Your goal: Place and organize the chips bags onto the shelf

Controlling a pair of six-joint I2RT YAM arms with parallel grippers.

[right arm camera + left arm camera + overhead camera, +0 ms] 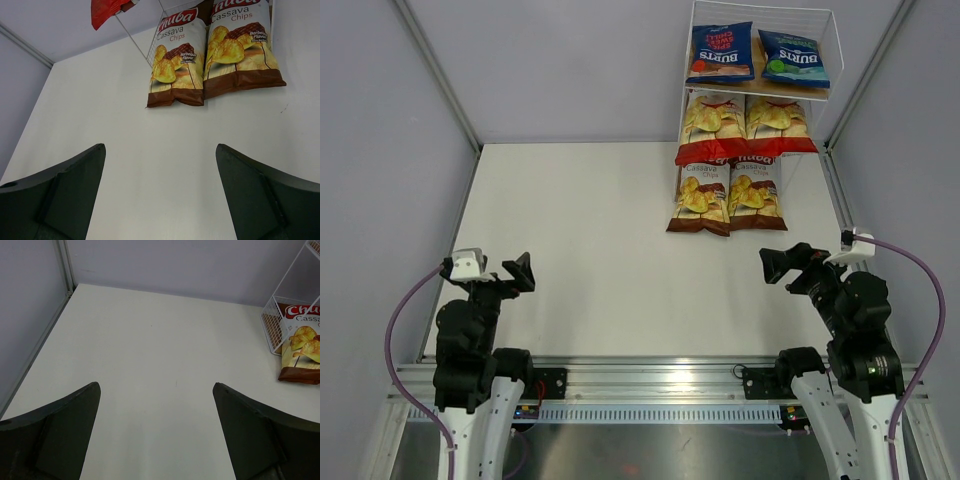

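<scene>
Near edge: an aluminium rail [650, 378] ran along the front of the table, and both arm bases sat on it.
Cables: a purple cable [402, 315] looped out from the left arm, and another [932, 300] from the right.
Left gripper [518, 272]: jaws spread wide, nothing between them. It hung over the near left part of the table, well apart from every bag.
Right gripper [775, 263]: jaws likewise wide and holding nothing. It was poised over the near right part, pointing towards the brown bags but clear of them.
Table [590, 240]: a plain white, matt surface with a few faint specks.
Chuba Cassava Chips bags [705, 198]: two brown bags side by side and touching. Their tops were inside the foot of the rack and their lower ends were out on the table. The right wrist view showed "Barbeque Flavor" on them.
Red-and-white bags [714, 128]: two side by side on the middle tier, their red lower edges overhanging the brown pair.
Burts bags [721, 52]: two dark-blue bags side by side on the top wooden tier.
Shelf [757, 66]: a white wire rack at the far right corner of the table, close to the back wall.
Walls [570, 70]: pale grey panels closed in the left, back and right sides, with aluminium posts [440, 70] at the corners.
</scene>
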